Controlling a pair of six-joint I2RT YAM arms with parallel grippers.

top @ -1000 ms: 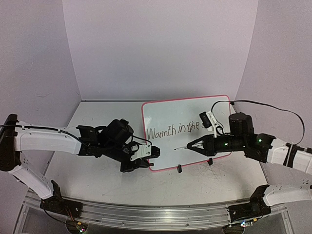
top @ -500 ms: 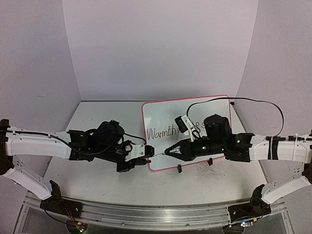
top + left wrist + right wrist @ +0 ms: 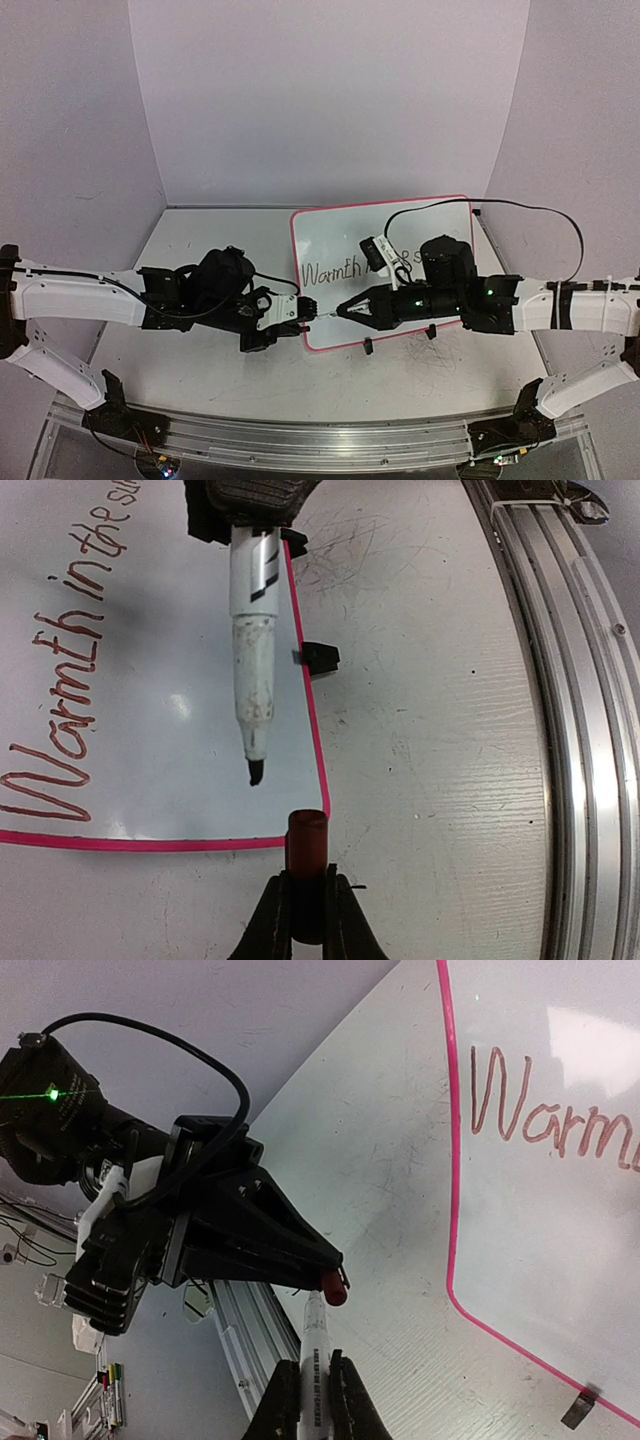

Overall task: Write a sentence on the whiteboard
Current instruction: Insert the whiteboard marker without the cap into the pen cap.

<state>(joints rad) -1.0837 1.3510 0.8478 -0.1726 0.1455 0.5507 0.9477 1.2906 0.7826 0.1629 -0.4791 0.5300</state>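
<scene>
The whiteboard, white with a pink frame, lies flat and bears red writing "Warmth in the su…". It also shows in the left wrist view and the right wrist view. My left gripper is shut on a red marker cap just off the board's near left corner. My right gripper is shut on a white marker. The marker's dark tip points at the cap with a small gap between them, over the board's corner.
Two black clip feet sit on the board's near edge. A metal rail runs along the table's near edge. Pale walls close the back and both sides. The right arm's black cable loops above the board's right side.
My right gripper has carried the marker left across the board, from its middle to the near left corner, up to the cap. My left gripper shifted slightly left, then held still.
</scene>
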